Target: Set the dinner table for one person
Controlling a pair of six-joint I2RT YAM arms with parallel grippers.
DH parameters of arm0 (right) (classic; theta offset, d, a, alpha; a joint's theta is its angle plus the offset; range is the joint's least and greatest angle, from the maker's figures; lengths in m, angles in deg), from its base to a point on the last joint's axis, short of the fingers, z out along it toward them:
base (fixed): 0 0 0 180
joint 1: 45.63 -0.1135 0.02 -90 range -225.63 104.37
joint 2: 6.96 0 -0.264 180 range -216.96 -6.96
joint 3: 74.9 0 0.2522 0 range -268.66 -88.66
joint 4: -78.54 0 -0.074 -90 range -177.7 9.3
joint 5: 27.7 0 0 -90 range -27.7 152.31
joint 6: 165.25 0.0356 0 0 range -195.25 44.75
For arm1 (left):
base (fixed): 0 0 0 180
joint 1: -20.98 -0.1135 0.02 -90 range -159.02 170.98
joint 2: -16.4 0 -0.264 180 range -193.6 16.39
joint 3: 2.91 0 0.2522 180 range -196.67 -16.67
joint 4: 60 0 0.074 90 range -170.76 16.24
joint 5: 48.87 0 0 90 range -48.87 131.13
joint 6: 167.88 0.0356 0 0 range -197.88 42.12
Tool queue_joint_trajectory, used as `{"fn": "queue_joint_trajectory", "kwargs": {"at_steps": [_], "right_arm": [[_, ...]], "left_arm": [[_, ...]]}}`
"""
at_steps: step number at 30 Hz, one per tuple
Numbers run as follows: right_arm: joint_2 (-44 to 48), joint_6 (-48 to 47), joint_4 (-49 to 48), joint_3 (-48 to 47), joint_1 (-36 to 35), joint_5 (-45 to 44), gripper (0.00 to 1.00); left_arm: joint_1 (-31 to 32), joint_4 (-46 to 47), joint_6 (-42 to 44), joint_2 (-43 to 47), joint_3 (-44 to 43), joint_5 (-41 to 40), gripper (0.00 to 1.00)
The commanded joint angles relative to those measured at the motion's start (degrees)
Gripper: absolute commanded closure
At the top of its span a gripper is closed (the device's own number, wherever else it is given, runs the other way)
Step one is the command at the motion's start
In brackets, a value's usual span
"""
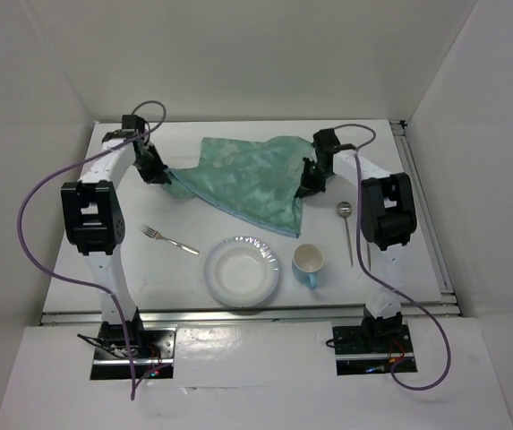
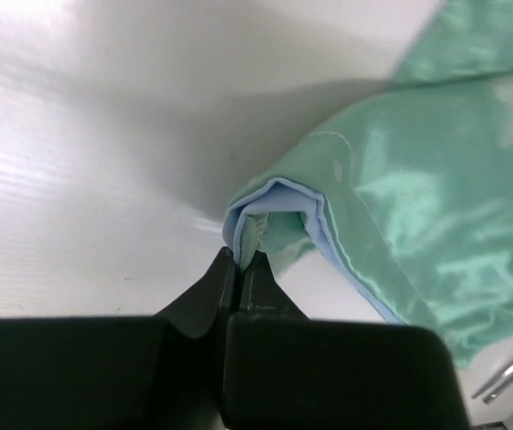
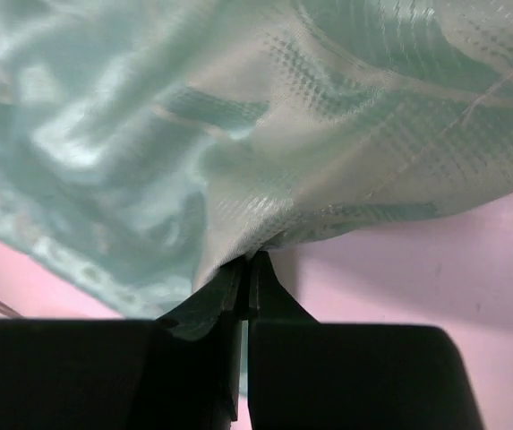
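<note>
Two arms (image 1: 104,269) rise from their bases at the near edge of the white table (image 1: 417,260), which fills the floor of the white-walled booth; a metal rail (image 1: 238,313) runs along its near side.

Nearest on the table lies one white plate (image 1: 243,271), upright and bare. Just to its right stands one cup (image 1: 309,262), blue outside and white inside, close to the plate's rim. Left of the plate lies one fork (image 1: 170,238), its tines to the far left. Right of the cup lies one spoon (image 1: 347,228), its bowl at the far end, its handle pointing near.

Beyond these is one green cloth (image 1: 252,179), held between the two grippers; one corner reaches down almost to the cup. Its underside is pale blue at the folded edge.

The left gripper (image 2: 241,260) has its fingers pressed together on that folded edge at the cloth's left end, with a shadow on the table beneath. The right gripper (image 3: 247,264) has its fingers pinched on the cloth's right edge, the cloth bunched just above them.
</note>
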State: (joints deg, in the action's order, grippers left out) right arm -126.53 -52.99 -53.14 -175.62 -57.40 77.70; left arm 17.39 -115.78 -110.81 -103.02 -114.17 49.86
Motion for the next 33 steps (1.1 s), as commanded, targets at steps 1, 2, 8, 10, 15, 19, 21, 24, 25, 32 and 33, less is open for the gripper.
{"fn": "queue_joint_trajectory", "kwargs": {"at_steps": [1,2,8,10,15,19,21,24,25,32,33], "right_arm": [[-2.3,-0.7,1.6,-16.4,-0.4,-0.3,1.00],[-2.9,-1.3,3.6,-19.5,-0.4,-1.0,1.00],[-0.3,-1.3,4.3,-24.0,2.3,-1.5,1.00],[1.4,-1.3,2.9,-18.3,4.1,-1.4,1.00],[2.1,-1.3,-0.4,-11.0,6.5,0.3,1.00],[-2.0,-2.6,1.6,-13.0,6.5,0.9,1.00],[-3.1,-2.6,2.2,-14.2,6.5,1.5,0.96],[-1.6,-3.1,2.2,-13.6,6.5,1.5,0.56],[-1.0,-3.1,2.2,-13.6,6.5,0.6,0.48],[2.3,-3.1,2.2,-15.5,5.9,-2.3,0.41],[2.3,-3.1,2.2,-16.3,4.8,-4.0,0.44]], "left_arm": [[-1.4,-1.6,2.1,1.0,-9.8,1.4,1.00],[-2.0,-2.5,2.6,2.1,-11.5,1.4,1.00],[-4.3,-0.2,4.7,12.5,-13.5,-0.6,1.00],[-4.9,1.3,6.4,16.1,-8.1,-1.2,1.00],[-4.9,8.1,7.0,26.5,10.3,3.6,1.00],[-4.9,6.5,4.9,26.4,18.5,1.9,0.34],[-4.9,4.4,4.2,25.8,17.5,-1.5,0.23],[-5.5,2.5,3.0,26.5,14.2,-6.1,0.09],[-5.5,2.5,3.0,26.5,13.3,-6.1,0.09],[-4.9,4.2,3.6,22.0,8.9,-4.9,0.49],[-4.3,4.2,3.6,20.5,7.9,-4.3,0.57]]}}
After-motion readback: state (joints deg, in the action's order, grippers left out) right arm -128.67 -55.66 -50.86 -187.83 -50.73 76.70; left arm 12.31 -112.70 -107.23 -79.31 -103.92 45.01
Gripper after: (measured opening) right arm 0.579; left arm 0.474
